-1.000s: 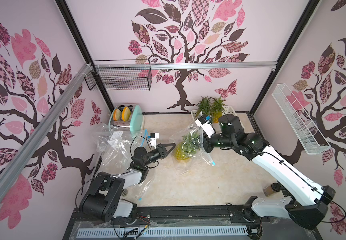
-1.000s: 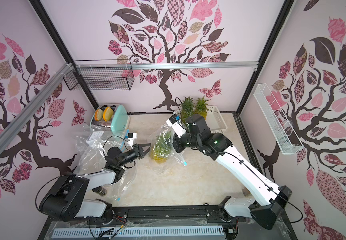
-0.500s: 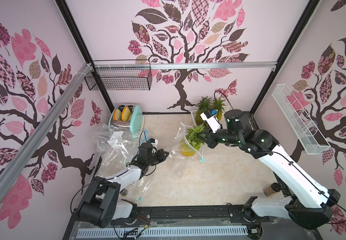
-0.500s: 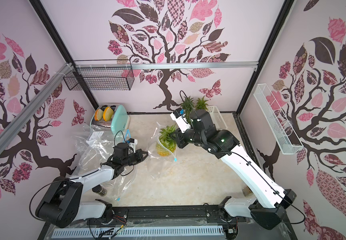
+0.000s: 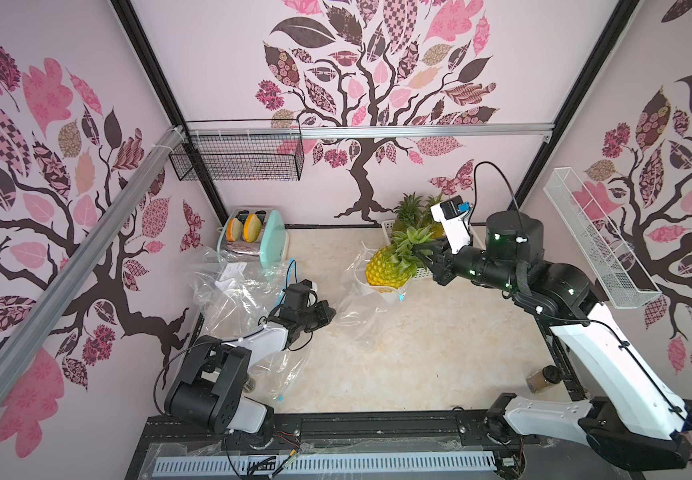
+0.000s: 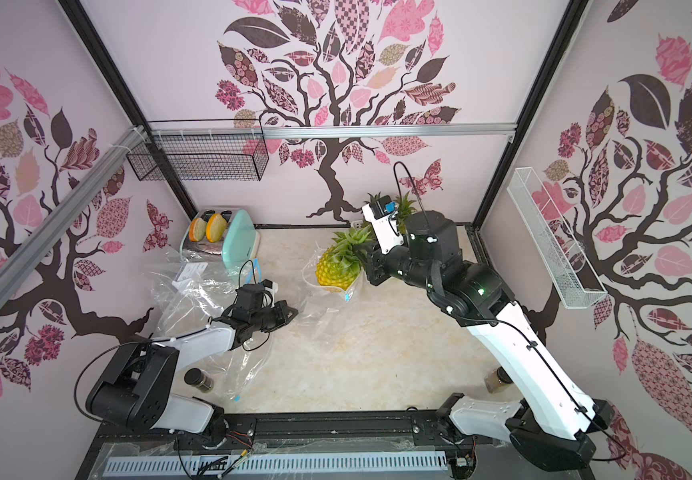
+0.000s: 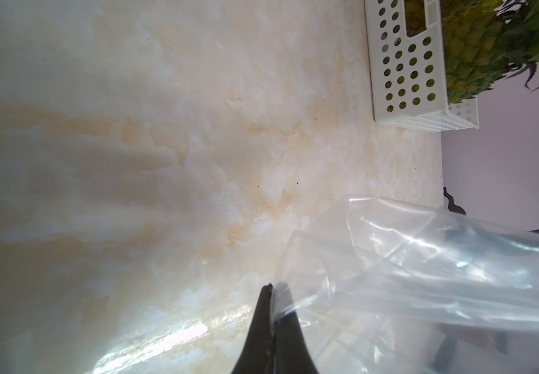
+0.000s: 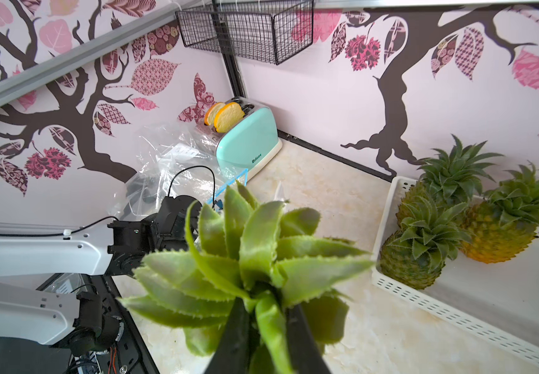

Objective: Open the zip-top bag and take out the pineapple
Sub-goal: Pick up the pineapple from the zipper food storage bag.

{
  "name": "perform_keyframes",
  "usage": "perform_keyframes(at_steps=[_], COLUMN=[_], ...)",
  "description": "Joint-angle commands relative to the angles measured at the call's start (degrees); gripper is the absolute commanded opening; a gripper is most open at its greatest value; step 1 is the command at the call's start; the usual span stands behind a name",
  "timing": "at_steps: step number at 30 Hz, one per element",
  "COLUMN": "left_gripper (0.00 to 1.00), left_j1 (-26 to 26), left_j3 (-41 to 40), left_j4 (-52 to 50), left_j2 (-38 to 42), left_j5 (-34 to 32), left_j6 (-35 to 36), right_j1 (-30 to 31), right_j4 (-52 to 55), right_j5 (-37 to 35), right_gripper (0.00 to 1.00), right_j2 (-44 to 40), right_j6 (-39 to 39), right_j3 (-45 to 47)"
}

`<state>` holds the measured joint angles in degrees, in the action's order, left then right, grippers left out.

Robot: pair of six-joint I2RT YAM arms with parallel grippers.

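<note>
A yellow pineapple (image 5: 385, 266) (image 6: 336, 268) with a green crown (image 8: 252, 249) hangs above the table at the back, beside the white basket. My right gripper (image 5: 425, 251) (image 6: 363, 251) (image 8: 264, 301) is shut on its crown leaves. The clear zip-top bag (image 5: 360, 307) (image 6: 323, 316) (image 7: 423, 268) trails from under the fruit down to the table, and its mouth rim with the blue slider still lies around the pineapple's lower end. My left gripper (image 5: 329, 313) (image 6: 292, 311) (image 7: 273, 291) sits low on the table, shut on the bag's edge.
A white perforated basket (image 8: 455, 311) (image 7: 404, 81) with other pineapples stands at the back right. A mint toaster (image 5: 261, 237) holding bread is at the back left, with crumpled clear bags (image 5: 232, 286) in front of it. Small jars (image 5: 541, 378) (image 6: 198, 379) stand near the arm bases.
My right gripper has carried the pineapple up and toward the back right, most of the way out of the bag. My left gripper has drawn back and down with the bag's edge.
</note>
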<state>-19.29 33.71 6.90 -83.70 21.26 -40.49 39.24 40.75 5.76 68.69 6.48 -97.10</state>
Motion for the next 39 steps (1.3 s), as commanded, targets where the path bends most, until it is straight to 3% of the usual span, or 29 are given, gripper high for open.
perform_keyframes(at_steps=[1,14,21,31,39], left_gripper=[0.00,0.00,0.00,0.00,0.00], left_j1=[-0.58,-14.79,-15.25,-14.99,-16.21], left_j3=[0.19,6.50,8.64,14.65,13.13], left_j4=[-2.29,-8.07,-12.65,-12.94,-8.20], left_j2=[-0.93,4.29,0.79,-11.48,-7.46], left_j5=[-1.88,-10.97,-12.69,-2.45,3.57], left_j6=[0.67,-0.15,0.23,0.06,-0.90], right_j1=[-0.57,-0.60,-0.74,-0.74,-0.71], right_j4=[-11.42,-18.14,-20.90,-23.30,-28.47], right_j5=[-0.75,6.25,9.38,9.94,9.41], right_gripper=[0.00,0.00,0.00,0.00,0.00], right_j2=[-2.00,4.33,3.28,-1.71,-5.66], right_j6=[1.13,2.41,2.22,0.57,1.75], right_j3=[-2.41,-4.47,-5.47,-4.91,0.83])
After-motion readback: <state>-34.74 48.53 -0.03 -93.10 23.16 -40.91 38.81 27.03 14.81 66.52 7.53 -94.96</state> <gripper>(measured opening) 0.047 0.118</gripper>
